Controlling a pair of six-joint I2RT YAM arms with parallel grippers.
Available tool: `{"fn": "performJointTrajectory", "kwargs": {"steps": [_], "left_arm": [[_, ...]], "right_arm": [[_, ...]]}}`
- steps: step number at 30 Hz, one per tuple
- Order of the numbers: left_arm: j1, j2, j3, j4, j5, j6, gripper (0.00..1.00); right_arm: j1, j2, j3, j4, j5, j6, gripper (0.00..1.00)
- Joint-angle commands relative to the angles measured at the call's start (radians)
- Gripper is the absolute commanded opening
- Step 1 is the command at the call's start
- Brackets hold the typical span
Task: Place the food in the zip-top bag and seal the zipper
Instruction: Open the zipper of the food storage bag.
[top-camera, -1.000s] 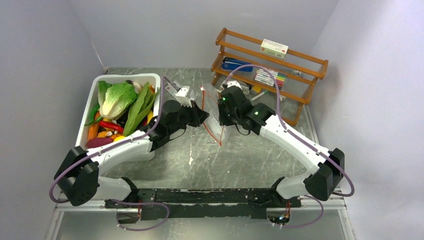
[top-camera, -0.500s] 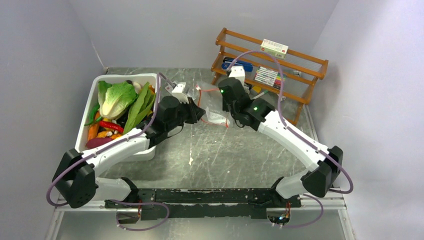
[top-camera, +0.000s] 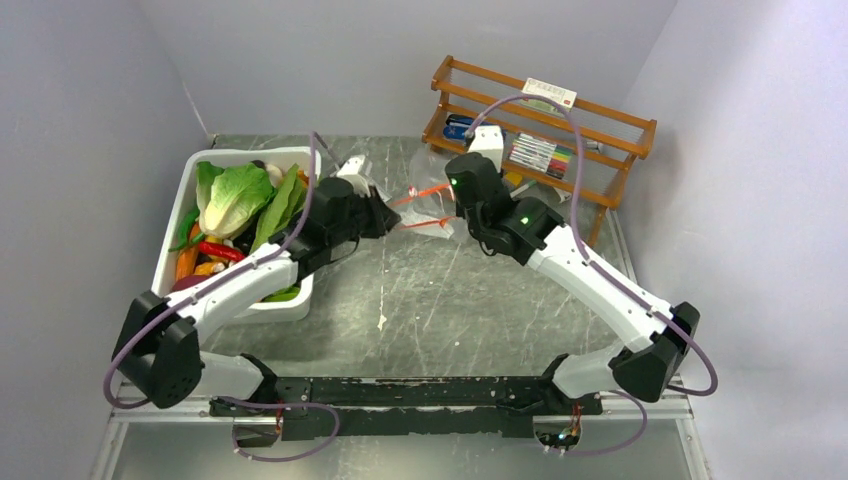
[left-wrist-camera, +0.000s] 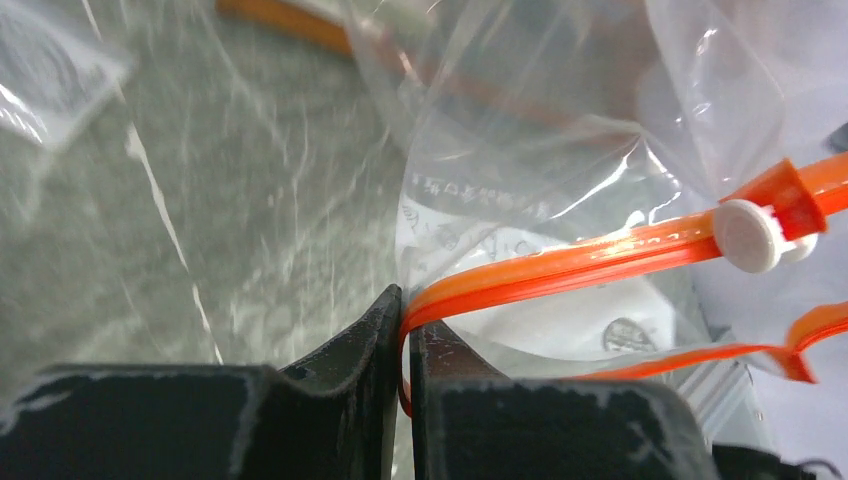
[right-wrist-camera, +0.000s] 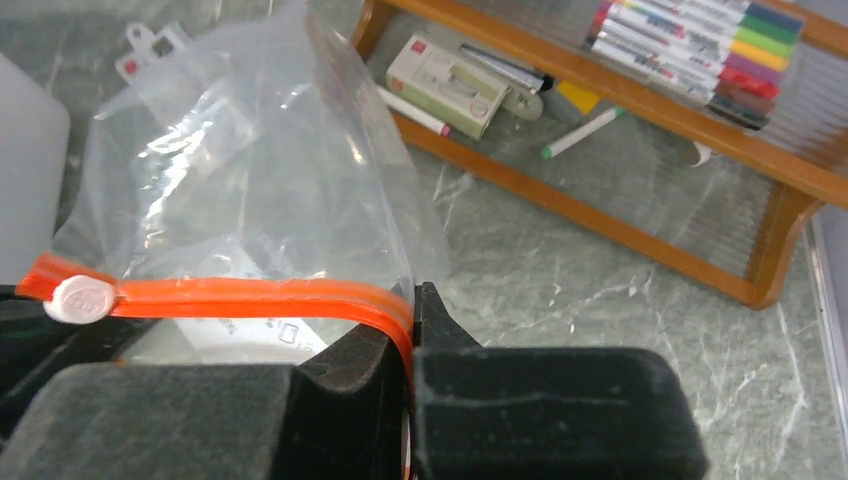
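My left hand (left-wrist-camera: 404, 325) and right hand (right-wrist-camera: 412, 318) each pinch the zipper (right-wrist-camera: 250, 297). That keeps the bag (right-wrist-camera: 240, 170) stretched just right of the tub (top-camera: 255, 153), near the food (top-camera: 235, 198) lying in that tub.

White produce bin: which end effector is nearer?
Left. The left end effector sits just right of the white bin; the right end effector is farther right, across the zipper.

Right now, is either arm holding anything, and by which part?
Both hold the zip-top bag by its zipper: left gripper and right gripper each have jaws shut on the orange strip, the white slider between them.
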Motion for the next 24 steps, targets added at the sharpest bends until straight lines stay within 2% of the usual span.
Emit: {"fn": "performJointTrajectory", "kwargs": {"steps": [1, 6, 13, 19, 22, 24], "left_arm": [[0.017, 0.037, -0.096, 0.027, 0.110, -0.028, 0.07], [0.017, 0.058, -0.099, 0.054, 0.181, -0.024, 0.09], [0.018, 0.008, -0.146, 0.040, 0.165, -0.029, 0.38], [0.018, -0.081, -0.157, 0.009, 0.166, -0.007, 0.51], [0.018, -0.154, -0.185, 0.041, 0.194, 0.018, 0.64], [0.018, -0.201, -0.194, 0.040, 0.201, 0.029, 0.66]], "right_arm": [[0.005, 0.005, -0.038, 0.010, -0.087, -0.076, 0.00], [0.035, 0.073, -0.069, 0.005, -0.208, -0.057, 0.00], [0.035, 0.112, -0.121, 0.008, -0.216, 0.015, 0.00], [0.036, 0.186, -0.083, -0.015, -0.210, 0.042, 0.00], [0.035, 0.212, -0.059, -0.025, -0.205, 0.047, 0.00], [0.035, 0.216, -0.050, -0.028, -0.204, 0.049, 0.00]]}}
